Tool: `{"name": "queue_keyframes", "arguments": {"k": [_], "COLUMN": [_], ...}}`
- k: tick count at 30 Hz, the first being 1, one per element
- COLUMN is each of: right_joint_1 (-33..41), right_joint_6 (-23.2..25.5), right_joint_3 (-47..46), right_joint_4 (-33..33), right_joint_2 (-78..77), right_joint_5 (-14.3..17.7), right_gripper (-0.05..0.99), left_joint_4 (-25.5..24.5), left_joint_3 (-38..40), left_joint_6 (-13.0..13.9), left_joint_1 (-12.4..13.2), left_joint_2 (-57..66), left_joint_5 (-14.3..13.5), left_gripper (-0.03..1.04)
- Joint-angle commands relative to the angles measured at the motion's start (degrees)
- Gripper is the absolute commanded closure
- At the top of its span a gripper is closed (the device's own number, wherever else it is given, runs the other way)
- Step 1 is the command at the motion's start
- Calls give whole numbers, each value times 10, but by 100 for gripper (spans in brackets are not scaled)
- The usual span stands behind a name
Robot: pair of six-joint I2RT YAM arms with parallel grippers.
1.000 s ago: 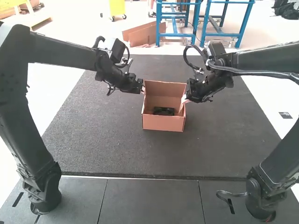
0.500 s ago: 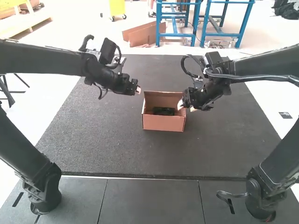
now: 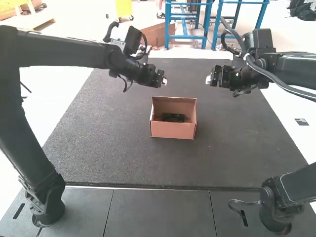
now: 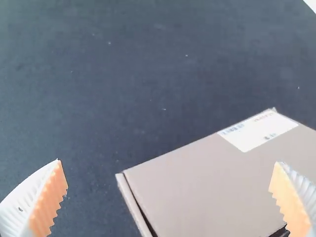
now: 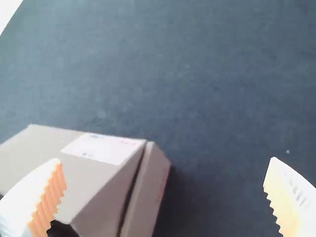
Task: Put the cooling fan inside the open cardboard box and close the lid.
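Matt brown cardboard box (image 3: pixel 173 129) with smooth paper label (image 4: pixel 258 131). Dark, rough, grainy mat (image 3: pixel 98 138). Ribbed white plastic fingers (image 4: pixel 17 213), orange pads (image 4: pixel 48 195).

Dark grey mat (image 3: pixel 108 143), rough and speckled, lay flat and fully spread. White floor (image 3: pixel 47 94) showed past the mat on both its left and right sides. A small black tag (image 3: pixel 301 121) lay on the white just off the mat's right edge, not touching it. Along the mat's near edge ran a row of dark smooth panels (image 3: pixel 160 212), butted side by side (two thin seams visible). A pale line marked where the panels met the mat.
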Motion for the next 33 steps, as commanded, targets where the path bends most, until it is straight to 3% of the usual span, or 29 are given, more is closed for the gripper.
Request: {"name": "queue_keyframes", "arguments": {"k": [1, 4, 8, 11, 14, 26, 31, 33], "right_joint_1": [-30, -47, -62, -67, -69, -69, -69, -69], "right_joint_6": [-24, -32, -39, -44, -43, -43, -39, -40], "right_joint_3": [-18, -18, -5, 10, 17, 17, 31, 31], "right_joint_4": [-9, -29, -65, -96, -110, -128, -110, -84], "right_joint_2": [-1, -2, -2, -1, -2, -2, -2, -6], "right_joint_5": [46, 42, 28, -9, -24, -45, -49, -51], "right_gripper": [1, 1, 2, 2, 2, 2, 2, 2], "left_joint_4": [-1, -1, -7, -15, -14, 21, -53, -61], "left_joint_3": [27, 26, 19, 11, -9, -52, 62, 98], "left_joint_6": [-21, -40, -46, -51, -54, -54, -44, 1], "left_joint_1": [-22, -25, -28, -29, -35, -35, -18, -3], "left_joint_2": [25, 48, 74, 87, 96, 140, 46, -10], "left_joint_5": [-4, 1, 11, 16, 20, 21, 4, -6], "left_gripper": [4, 4, 4, 4, 4, 4, 4, 4]}}
